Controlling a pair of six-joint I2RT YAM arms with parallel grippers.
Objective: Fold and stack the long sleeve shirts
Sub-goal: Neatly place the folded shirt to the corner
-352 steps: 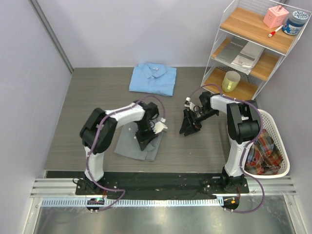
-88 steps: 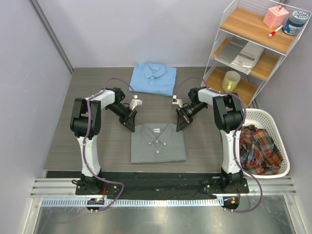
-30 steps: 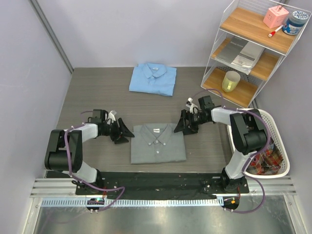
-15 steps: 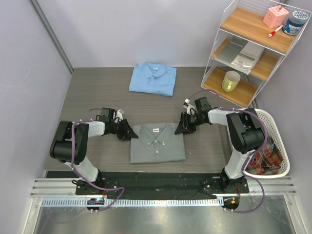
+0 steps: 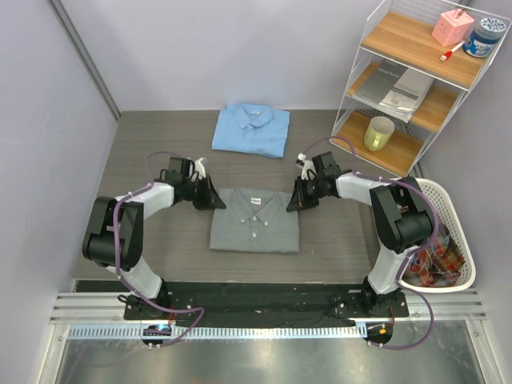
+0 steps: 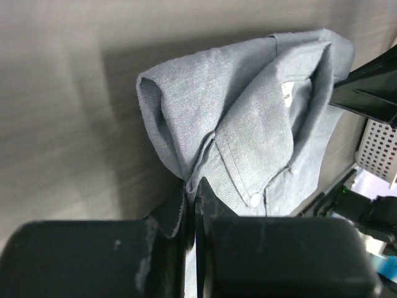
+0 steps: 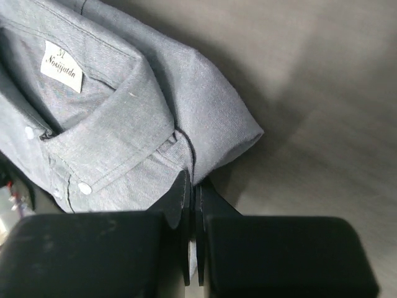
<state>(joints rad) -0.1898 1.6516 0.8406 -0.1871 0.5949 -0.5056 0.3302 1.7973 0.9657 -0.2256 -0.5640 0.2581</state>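
Pinching both shoulder corners: the left gripper and the right gripper each have their jaws pressed together on a bunch of the folded grey collared button-front shirt, which lies mid-table on the dark wood-grain tabletop. It looks like the stacking step. The folded light blue collared shirt waits at the far edge, well apart. The next move wants an even lift from both arms, or that soft, fine-woven cloth may sag and the neat rectangle come undone.
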